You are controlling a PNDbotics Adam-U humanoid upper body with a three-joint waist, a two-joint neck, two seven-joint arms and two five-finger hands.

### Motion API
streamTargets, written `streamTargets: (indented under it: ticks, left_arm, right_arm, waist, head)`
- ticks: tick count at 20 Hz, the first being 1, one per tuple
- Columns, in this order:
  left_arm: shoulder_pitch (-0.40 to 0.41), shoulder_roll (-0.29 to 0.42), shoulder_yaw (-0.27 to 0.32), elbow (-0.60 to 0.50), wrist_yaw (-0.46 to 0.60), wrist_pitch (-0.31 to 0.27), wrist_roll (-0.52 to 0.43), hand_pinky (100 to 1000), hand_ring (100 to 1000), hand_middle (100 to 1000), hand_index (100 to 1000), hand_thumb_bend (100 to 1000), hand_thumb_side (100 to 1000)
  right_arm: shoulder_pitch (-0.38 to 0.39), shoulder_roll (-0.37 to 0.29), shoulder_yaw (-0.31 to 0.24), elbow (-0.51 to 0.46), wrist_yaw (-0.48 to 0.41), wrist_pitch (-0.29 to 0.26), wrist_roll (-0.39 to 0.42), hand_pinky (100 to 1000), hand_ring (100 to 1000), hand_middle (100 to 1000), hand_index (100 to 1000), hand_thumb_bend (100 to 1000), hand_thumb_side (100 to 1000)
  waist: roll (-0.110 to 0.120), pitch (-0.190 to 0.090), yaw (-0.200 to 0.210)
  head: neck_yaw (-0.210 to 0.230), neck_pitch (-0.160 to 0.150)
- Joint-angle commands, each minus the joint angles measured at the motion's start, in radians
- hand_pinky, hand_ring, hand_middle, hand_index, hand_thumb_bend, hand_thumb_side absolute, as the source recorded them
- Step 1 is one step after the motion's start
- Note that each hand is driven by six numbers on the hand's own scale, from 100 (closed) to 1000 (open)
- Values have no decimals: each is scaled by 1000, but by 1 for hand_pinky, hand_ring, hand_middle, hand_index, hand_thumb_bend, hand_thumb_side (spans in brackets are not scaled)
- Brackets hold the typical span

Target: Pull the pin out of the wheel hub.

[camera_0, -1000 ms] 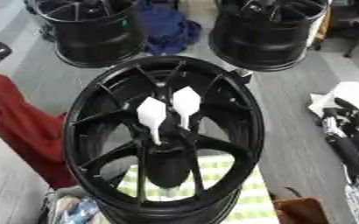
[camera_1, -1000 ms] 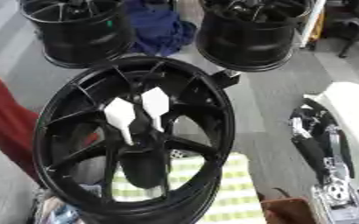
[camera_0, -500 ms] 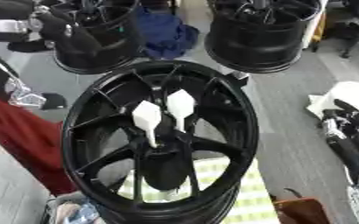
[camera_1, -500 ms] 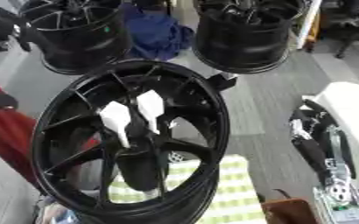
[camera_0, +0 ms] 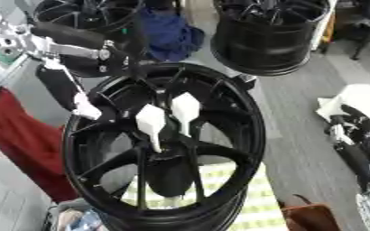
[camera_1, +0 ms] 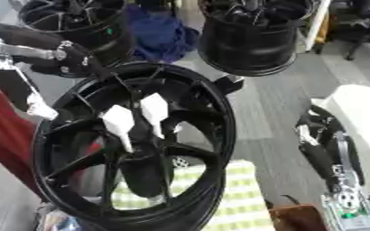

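Large black spoked wheel rim (camera_0: 168, 149) stands tilted at centre, on a yellow-and-white checked cloth (camera_0: 255, 198). Two white tapered pins (camera_0: 166, 116) sit side by side in the hub, wide heads far, narrow ends pointing near into the spokes. Both remain seated, as half a second ago.

Left hand (camera_0: 66, 88), black with silver joints and a white fingertip, has come further in from the far left since the last frame. It now lies over the rim's far-left edge, fingers straight and slanting inward. It holds nothing and is well short of the pins.

Right hand (camera_1: 326, 149) rests at the right edge; cannot tell the set of its fingers.

Two more black rims (camera_0: 271, 34) stand far, a blue cloth (camera_0: 168, 34) between them. Red cloth (camera_0: 18, 135) at left.
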Motion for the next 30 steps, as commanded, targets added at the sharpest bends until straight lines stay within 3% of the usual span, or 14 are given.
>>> streamTargets:
  ticks: [1, 18, 30]
  left_arm:
    - [-31, -16, -14, 36, -10, -32, -14, 736, 100, 784, 924, 437, 377]
    - [5, -66, -90, 113, -20, -66, -14, 650, 100, 710, 877, 383, 336]
    - [15, -80, -83, 114, -46, -67, -14, 514, 100, 520, 710, 273, 259]
  right_arm:
    - [-9, -22, 0, -10, 2, -1, 2, 709, 597, 680, 868, 100, 478]
    - [-15, -21, 0, -10, 5, -2, 3, 710, 597, 679, 867, 100, 480]
    - [-17, -20, 0, -10, 4, -1, 1, 709, 596, 679, 867, 100, 481]
  waist:
    - [-1, -14, -2]
    - [2, -13, -13]
    - [2, -12, -14]
  head:
    - [2, -2]
    - [7, -2]
    - [6, -2]
